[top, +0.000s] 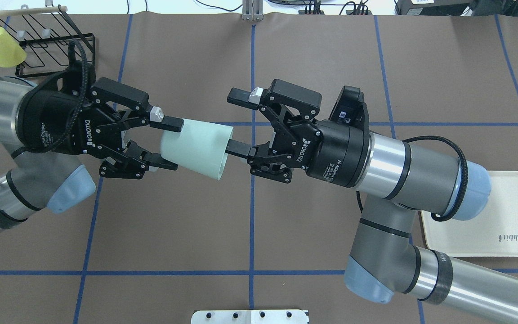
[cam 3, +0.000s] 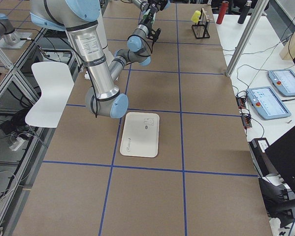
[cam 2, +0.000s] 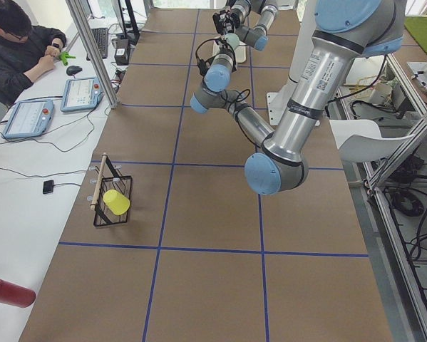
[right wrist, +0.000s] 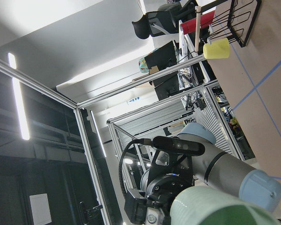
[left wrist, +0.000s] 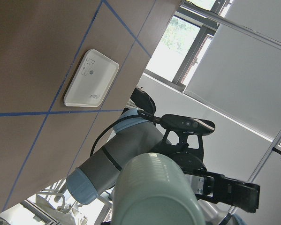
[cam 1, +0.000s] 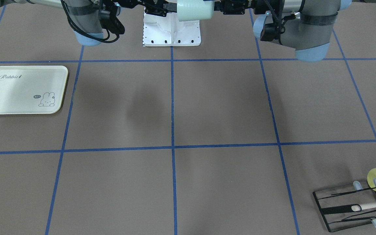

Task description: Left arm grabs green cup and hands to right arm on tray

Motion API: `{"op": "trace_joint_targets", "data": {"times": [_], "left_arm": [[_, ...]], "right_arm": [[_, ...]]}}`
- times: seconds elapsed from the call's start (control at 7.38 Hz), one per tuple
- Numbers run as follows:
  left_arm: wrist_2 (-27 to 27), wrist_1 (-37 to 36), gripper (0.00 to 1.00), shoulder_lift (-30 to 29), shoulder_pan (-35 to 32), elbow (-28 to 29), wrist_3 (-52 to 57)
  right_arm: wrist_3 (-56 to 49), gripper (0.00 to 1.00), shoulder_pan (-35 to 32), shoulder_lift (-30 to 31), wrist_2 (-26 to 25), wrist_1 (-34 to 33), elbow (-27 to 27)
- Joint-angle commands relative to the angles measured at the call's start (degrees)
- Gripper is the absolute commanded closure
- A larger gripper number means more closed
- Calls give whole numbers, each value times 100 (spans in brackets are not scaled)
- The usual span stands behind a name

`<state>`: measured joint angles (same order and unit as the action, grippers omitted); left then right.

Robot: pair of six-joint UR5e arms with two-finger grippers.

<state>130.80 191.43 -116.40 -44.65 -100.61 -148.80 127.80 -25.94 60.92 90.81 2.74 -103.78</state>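
I am seeing a yellow cup (top: 2,46) lying tilted on the black wire rack (top: 56,33) at the table's (top: 313,67) far left corner, with a wooden rod (top: 20,11) resting along the rack. Past that left end an operator (cam 2: 13,50) is sitting at a white desk (cam 2: 28,164) bearing two pendants (cam 2: 29,117).
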Motion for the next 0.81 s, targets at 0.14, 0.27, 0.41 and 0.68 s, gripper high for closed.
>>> {"op": "trace_joint_targets", "data": {"times": [0.14,0.27,0.41,0.68], "left_arm": [[7,0,100,4,0,7,0],[7,0,100,4,0,7,9],[7,0,100,4,0,15,9],[16,0,100,4,0,15,9]], "right_arm": [[-317,46,10,-1,25,-1,7],[-326,46,10,8,25,-1,-2],[-352,46,10,8,147,-71,-2],[-431,45,10,8,218,-168,-37]]}}
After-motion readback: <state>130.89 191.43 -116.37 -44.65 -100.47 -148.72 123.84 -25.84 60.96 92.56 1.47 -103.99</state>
